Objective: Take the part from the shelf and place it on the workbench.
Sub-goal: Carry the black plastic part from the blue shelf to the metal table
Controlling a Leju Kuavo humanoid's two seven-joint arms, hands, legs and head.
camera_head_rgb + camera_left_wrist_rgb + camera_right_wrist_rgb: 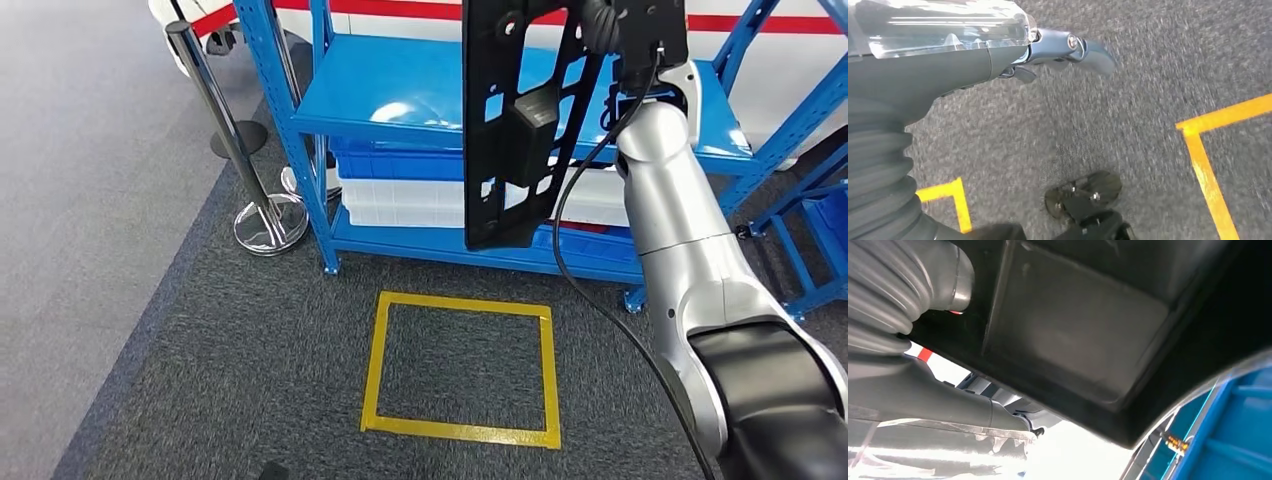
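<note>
Right hand (640,35) raised at the top of the head view, clamped on the upper edge of the part (520,120); fingers largely hidden behind it. Part: a long black plastic panel with cut-outs and a boxy lump near its middle, hanging upright below the hand, lifted off the shelf (400,100) and held in front of it. In the right wrist view, seen close as a dark ribbed underside (1078,330) pressed against the grey thumb (955,280). Silver right arm (690,260) rising from the lower right, a black cable looping alongside.

Left hand (1068,47) hanging low over the grey carpet (1128,100), holding nothing; one bluish finger extended, the rest hidden, so cannot tell how far apart.

Behind the part: blue shelf with an open upper deck, blue and white crates (400,185) on the lower deck. On the floor before the shelf, a yellow tape square (462,368). To the left, a chrome post (225,130) on a round base.
</note>
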